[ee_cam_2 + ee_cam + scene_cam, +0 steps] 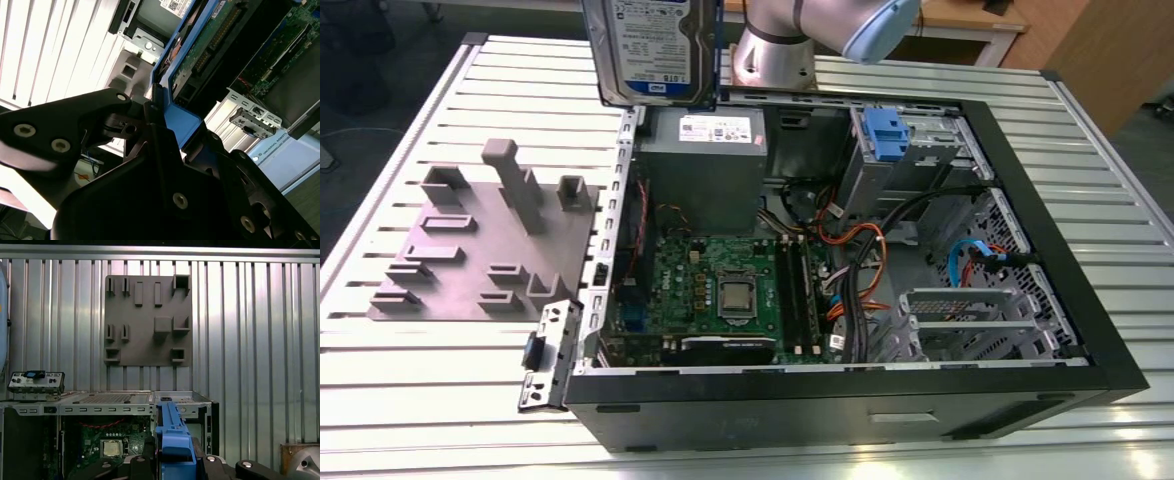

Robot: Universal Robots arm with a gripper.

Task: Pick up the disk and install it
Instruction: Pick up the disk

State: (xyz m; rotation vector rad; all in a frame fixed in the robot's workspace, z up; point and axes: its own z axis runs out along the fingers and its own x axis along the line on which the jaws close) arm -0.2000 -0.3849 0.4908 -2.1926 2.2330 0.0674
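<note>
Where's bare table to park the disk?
Bare table slats between the fixture plate and the near edge, and past the computer case on the exterior view's right. Case interior crowded with cables.

Label, white with blue band, on the disk; white sticker on the grey box; print on both unreadable.

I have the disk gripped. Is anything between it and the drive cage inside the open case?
Possibly. The silver-grey hard disk in its blue frame hangs in the gripper above the open black computer case. A bare blue plastic bracket sits at the metal drive cage, with black cables just beside it.
</note>
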